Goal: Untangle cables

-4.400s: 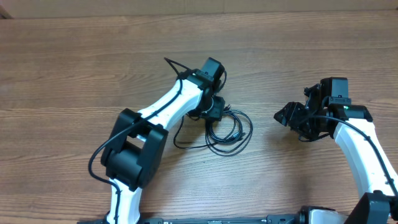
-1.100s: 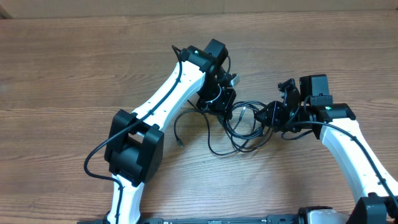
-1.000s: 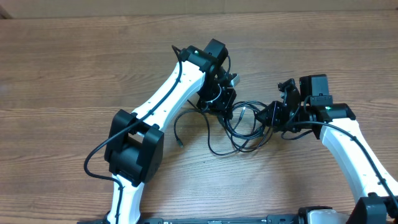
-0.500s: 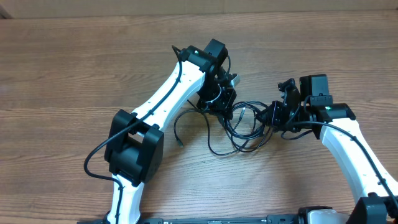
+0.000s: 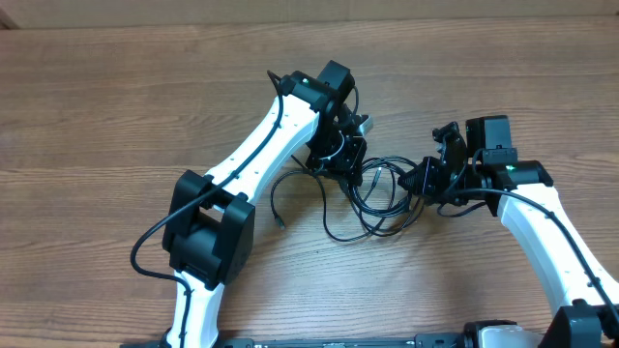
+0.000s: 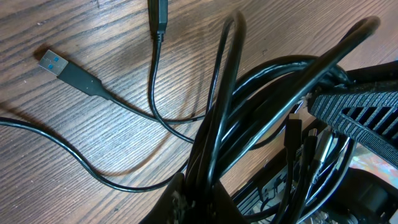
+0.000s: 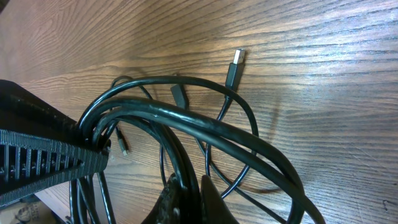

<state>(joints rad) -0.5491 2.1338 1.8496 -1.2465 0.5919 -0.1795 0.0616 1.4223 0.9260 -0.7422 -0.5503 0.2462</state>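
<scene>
Overhead — cables (image 7: pixel 186 116) span left pincer (image 5: pixel 348 164) and right pincer (image 5: pixel 423 180) (both pinching them).

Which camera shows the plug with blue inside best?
The left wrist camera: the blue plug lies close up on the table, blue inside showing. Overhead, the cables look too small to find it. The right wrist shows a silver plug, no blue.

bright even light; near cables (image 6: pixel 217 93) blurred.

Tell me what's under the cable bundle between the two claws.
Under the cables: bare wooden table, with loose strands and a blue-tongued USB plug lying flat on it. Beneath the thickest tangle the wood is hidden.
</scene>
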